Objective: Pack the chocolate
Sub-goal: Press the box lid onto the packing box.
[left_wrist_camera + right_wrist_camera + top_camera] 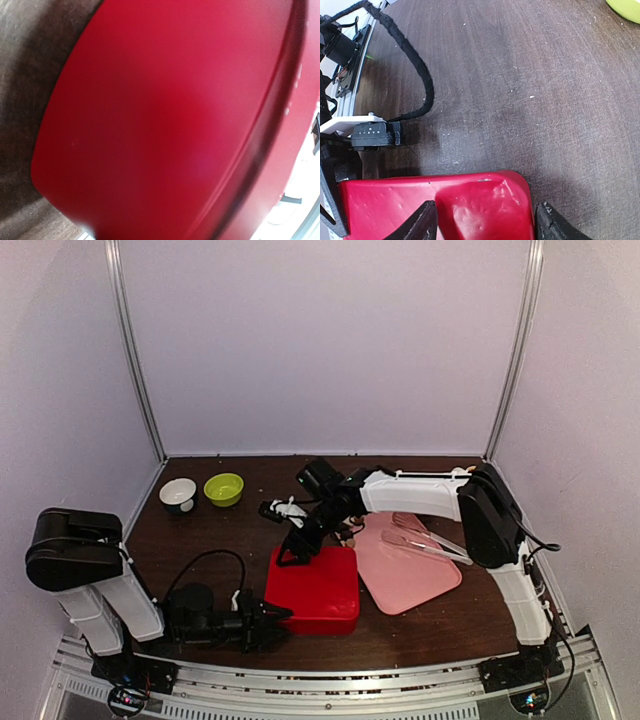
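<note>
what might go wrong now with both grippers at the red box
The right gripper straddles a rounded corner of the red box; closing there, it may slip off. The left gripper crowds the near-left edge and might shove the box into the pink tray holding the tongs.

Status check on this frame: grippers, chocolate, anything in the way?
Right gripper fingers open, straddling far-left corner of red box. Left gripper at its near-left edge, fingers unclear. No chocolate visible; box looks closed. Nothing seen in the way.
</note>
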Robot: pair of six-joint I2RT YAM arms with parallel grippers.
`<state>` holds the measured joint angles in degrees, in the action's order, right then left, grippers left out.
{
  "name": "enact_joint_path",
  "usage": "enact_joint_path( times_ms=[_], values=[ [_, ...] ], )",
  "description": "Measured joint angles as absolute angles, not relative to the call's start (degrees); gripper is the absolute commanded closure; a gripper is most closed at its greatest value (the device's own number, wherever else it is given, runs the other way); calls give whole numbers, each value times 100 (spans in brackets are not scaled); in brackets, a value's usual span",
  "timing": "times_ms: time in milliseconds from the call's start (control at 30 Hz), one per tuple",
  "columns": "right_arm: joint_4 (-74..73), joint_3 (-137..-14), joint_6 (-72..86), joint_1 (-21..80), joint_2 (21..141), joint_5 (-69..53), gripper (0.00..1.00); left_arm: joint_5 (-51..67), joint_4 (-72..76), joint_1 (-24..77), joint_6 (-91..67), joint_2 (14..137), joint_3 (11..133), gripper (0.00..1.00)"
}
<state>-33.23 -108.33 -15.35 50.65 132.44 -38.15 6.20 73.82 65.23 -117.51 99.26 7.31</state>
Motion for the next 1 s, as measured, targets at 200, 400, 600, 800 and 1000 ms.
enact_joint_path(
  times_ms=[200, 400, 600, 800, 1000],
  values=[
    [-3350, -10849, -1667, 5083, 13244, -3776, 36, 635, 7345, 6523, -11806, 9891, 742, 70],
    [-3378, -10864, -1743, 5105, 13244, -3715, 36, 642, 7269, 6523, -11845, 9852, 764, 76],
    [-3376, -10851, -1806, 5129, 13225, -3656, 37, 644, 7094, 6532, -11887, 9762, 810, 80],
    [-3321, -10792, -1828, 5181, 13159, -3487, 37, 589, 6624, 6578, -11922, 9511, 908, 85],
    [-3168, -10654, -1828, 5205, 13089, -3417, 36, 338, 6230, 6722, -12033, 9330, 1009, 86]
  ],
)
